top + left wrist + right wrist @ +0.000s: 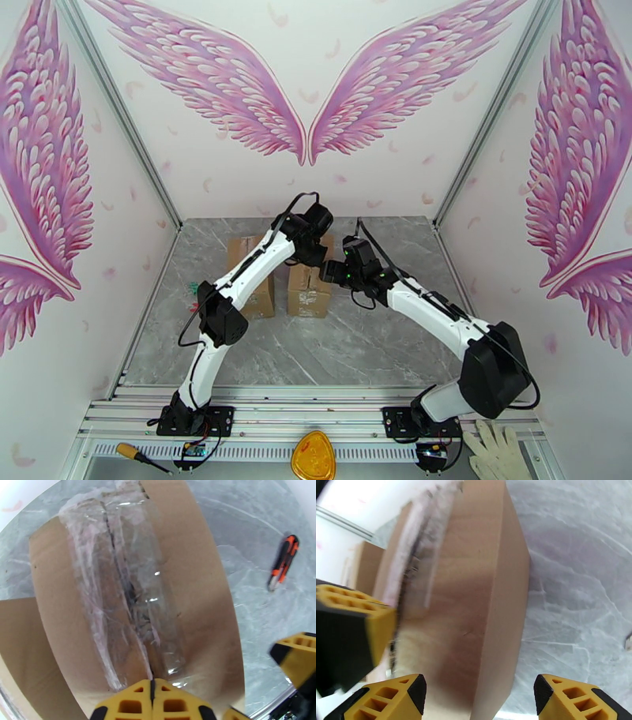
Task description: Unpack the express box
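Cardboard express box point(308, 294) at mid-table beside a second carton point(239, 251), taped seam point(130, 594) up; left gripper point(152, 685) closed tight at one end of the seam, likely to pry it open, right gripper point(480, 688) spread wide alongside, holding nothing, seemingly ready to brace.

Top camera, high behind, looks down over the whole table point(355, 347). Both wrist cameras press in close on one box point(197, 598): left above its taped top, right along its side.
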